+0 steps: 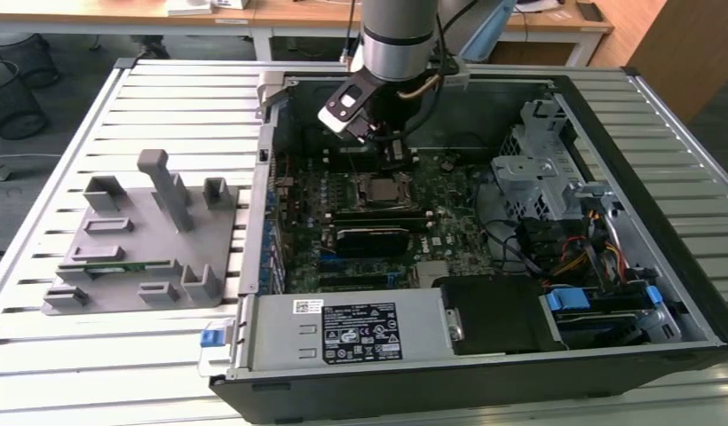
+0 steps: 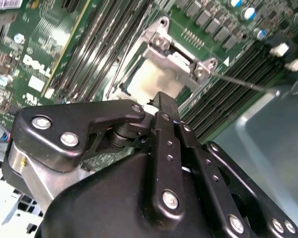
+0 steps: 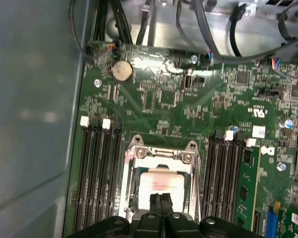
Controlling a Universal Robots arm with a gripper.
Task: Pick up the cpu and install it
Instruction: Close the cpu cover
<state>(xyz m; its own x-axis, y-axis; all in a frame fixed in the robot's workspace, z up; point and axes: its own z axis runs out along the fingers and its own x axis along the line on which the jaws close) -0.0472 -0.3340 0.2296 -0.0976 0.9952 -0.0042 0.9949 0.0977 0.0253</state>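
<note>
The cpu [image 3: 161,184], a silvery square, lies flat in the metal-framed socket [image 3: 162,154] on the green motherboard. It shows as a pale square in the second wrist view [image 2: 150,82] and as a small square mid-board in the exterior view [image 1: 382,189]. My gripper [image 3: 160,202] hangs directly over it with its two black fingers pressed together and nothing visible between them. In the second wrist view the gripper's tip [image 2: 161,101] sits at the cpu's edge. The exterior view shows the gripper [image 1: 391,156] low inside the open computer case; whether it touches the chip I cannot tell.
Black memory slots [image 3: 97,173] flank the socket on both sides, and a thin socket lever [image 2: 243,83] juts out beside it. A drive cage and cables [image 1: 542,177] fill the case's right. A grey fixture [image 1: 139,248] with a green stick sits outside on the slatted table.
</note>
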